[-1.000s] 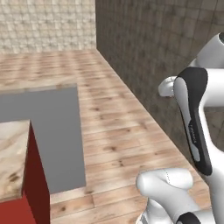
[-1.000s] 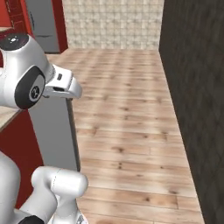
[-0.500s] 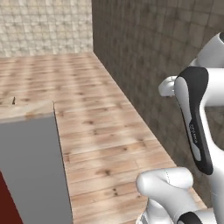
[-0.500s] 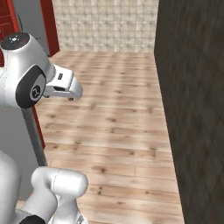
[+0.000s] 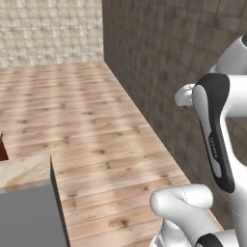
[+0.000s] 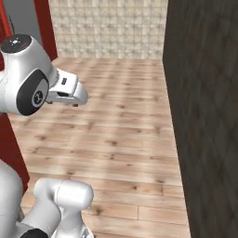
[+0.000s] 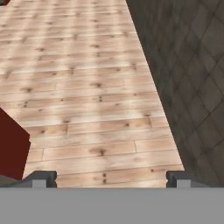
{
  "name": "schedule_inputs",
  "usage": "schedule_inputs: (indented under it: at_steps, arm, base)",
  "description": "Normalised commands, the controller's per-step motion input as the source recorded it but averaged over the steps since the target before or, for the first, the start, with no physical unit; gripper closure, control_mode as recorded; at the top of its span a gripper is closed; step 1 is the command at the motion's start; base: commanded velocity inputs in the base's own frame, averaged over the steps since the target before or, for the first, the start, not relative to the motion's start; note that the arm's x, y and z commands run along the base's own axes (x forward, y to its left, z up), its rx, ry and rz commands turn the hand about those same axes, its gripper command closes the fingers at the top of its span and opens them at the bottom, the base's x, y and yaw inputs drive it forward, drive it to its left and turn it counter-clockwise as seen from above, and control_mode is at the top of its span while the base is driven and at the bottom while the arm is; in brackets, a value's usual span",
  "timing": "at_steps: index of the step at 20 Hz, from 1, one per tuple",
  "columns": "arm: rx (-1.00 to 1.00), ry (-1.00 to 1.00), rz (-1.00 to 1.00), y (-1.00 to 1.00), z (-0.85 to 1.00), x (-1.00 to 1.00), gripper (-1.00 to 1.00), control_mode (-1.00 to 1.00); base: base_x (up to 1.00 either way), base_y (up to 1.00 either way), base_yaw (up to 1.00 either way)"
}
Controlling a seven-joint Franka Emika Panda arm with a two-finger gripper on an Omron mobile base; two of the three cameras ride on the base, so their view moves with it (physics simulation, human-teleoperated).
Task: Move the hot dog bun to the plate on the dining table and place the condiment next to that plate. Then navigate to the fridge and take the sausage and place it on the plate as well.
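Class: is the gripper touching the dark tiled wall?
Apart. In the hand view, the open gripper has bare wooden floor between its fingertips, and the wall stands off beside it.

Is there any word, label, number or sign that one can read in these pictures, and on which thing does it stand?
No text can be read with certainty.
Arm link: a small vertical marking on its dark band, too small and blurred to read.
Wooden floor, stone wall, tiled wall: no writing at all.

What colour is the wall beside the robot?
Dark grey-brown diamond tiles on the wall; best in the left base view.
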Motion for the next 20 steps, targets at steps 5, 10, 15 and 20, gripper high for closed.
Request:
schedule_inputs:
  at_steps: [5, 10, 15, 20]
  arm:
    - [0.00, 0.00, 0.00, 0.00, 0.00, 0.00, -1.00, 1.00]
    - [0.00, 0.00, 0.00, 0.00, 0.00, 0.00, -1.00, 1.00]
    - [0.00, 0.00, 0.00, 0.00, 0.00, 0.00, -1.00, 1.00]
    - [0.00, 0.00, 0.00, 0.00, 0.00, 0.00, -1.00, 1.00]
  base:
    - [1.00, 0.00, 0.00]
    - [1.00, 0.02, 0.00]
    - [1.00, 0.08, 0.01]
    - [1.00, 0.33, 0.09]
